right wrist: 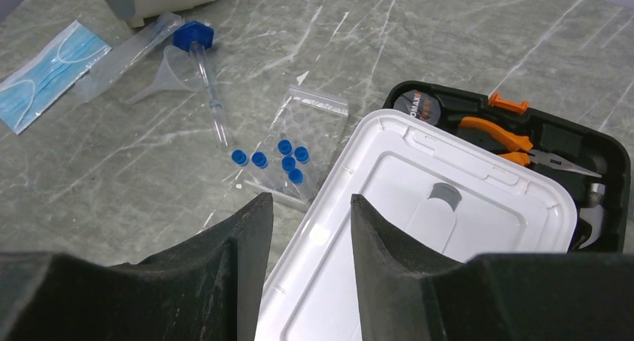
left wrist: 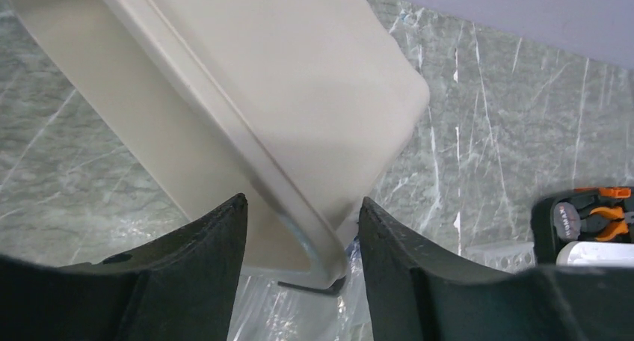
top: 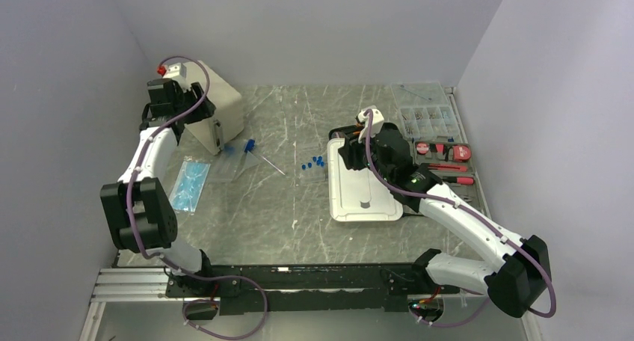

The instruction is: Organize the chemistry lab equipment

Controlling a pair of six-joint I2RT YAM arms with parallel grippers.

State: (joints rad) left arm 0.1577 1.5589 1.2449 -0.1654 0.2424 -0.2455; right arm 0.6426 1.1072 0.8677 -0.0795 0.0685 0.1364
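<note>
Only one piece of writing can be read: a round label (right wrist: 413,104) in the black tool case (right wrist: 598,154), its letters ending "MAX". Blue caps (right wrist: 288,161) lie on and beside a clear zip bag on the surface (right wrist: 448,49), near the white lid (right wrist: 478,229). The right gripper (right wrist: 310,203), narrowly parted, hovers above that lid. The left gripper (left wrist: 303,201), jaws apart, straddles the rim of a tilted beige bin (left wrist: 299,79).

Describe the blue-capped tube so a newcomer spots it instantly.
Find the beige box at the far-left corner. Just right of it, beside a clear funnel, lies the tube: long, clear, one big blue cap, unlike the tiny blue vials nearby.
</note>
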